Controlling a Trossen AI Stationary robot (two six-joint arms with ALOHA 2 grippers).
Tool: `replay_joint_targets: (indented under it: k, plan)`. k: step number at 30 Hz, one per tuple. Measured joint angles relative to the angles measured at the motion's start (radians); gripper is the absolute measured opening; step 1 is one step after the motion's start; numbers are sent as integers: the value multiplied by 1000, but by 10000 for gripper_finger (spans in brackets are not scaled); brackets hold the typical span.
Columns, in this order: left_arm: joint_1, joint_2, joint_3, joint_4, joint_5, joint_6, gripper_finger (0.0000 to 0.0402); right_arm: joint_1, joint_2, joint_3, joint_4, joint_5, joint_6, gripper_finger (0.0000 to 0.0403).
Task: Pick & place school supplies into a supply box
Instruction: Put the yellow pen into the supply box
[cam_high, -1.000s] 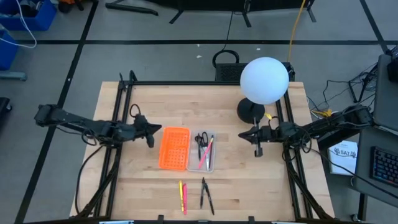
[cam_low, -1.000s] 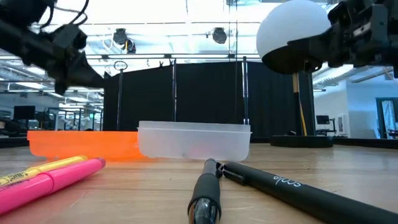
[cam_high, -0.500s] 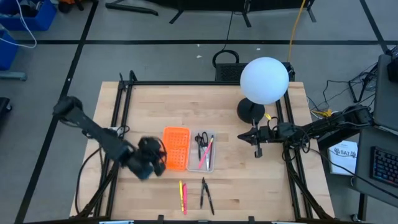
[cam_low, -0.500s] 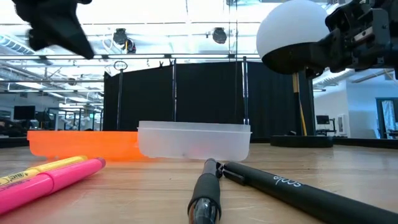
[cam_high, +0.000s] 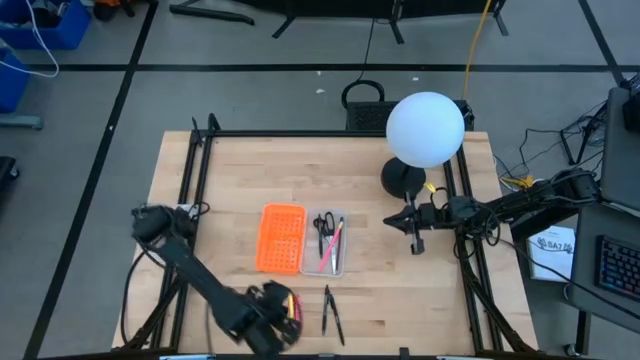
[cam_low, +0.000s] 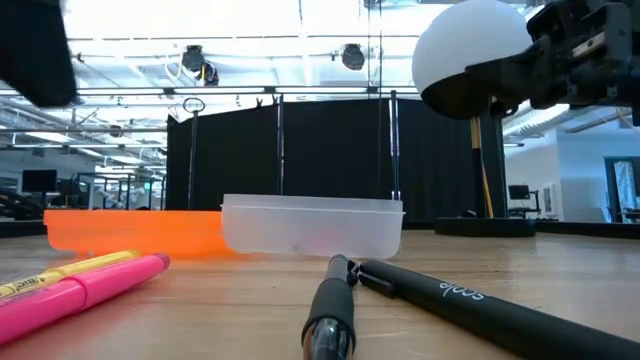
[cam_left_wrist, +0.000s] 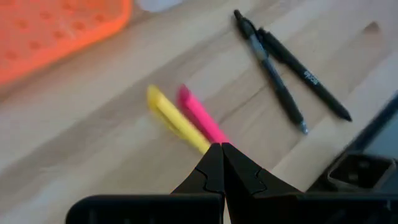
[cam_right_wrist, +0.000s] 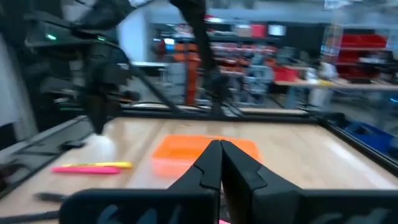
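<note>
The clear supply box (cam_high: 326, 244) lies mid-table, with black-handled scissors (cam_high: 322, 226) and a pink pen (cam_high: 334, 247) inside. A yellow highlighter (cam_left_wrist: 176, 120) and a pink highlighter (cam_left_wrist: 201, 116) lie side by side near the table's near edge. Two black pens (cam_high: 330, 312) lie just to their right. My left gripper (cam_left_wrist: 221, 147) hangs shut over the highlighters' near ends, pointing steeply down; in the high view it (cam_high: 283, 316) covers most of them. My right gripper (cam_high: 415, 243) waits shut at the table's right side, held level.
An orange perforated tray (cam_high: 280, 238) lies against the supply box's left side. A white globe lamp (cam_high: 425, 128) on a black base (cam_high: 402, 178) stands at the far right. Black frame rails (cam_high: 190, 190) run along both table sides.
My left gripper has swung from beside the orange tray's left side toward the table's near edge and to the right, tipping from nearly level to steeply downward. It stays shut and now hangs over the highlighters. Nothing on the table has moved.
</note>
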Motion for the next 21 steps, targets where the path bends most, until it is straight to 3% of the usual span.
replay_joint_targets:
  k: [5, 9, 21]
  plan:
    - [39, 144, 246, -132, 3, -33, 1, 0, 0, 0, 30, -238, -25, 0]
    - [77, 199, 350, -161, -31, 9, 4, 1, 0, -1, 37, -400, -11, 0]
    - [152, 207, 329, -165, -16, 21, 15, 1, -11, -1, 53, -442, 29, 0]
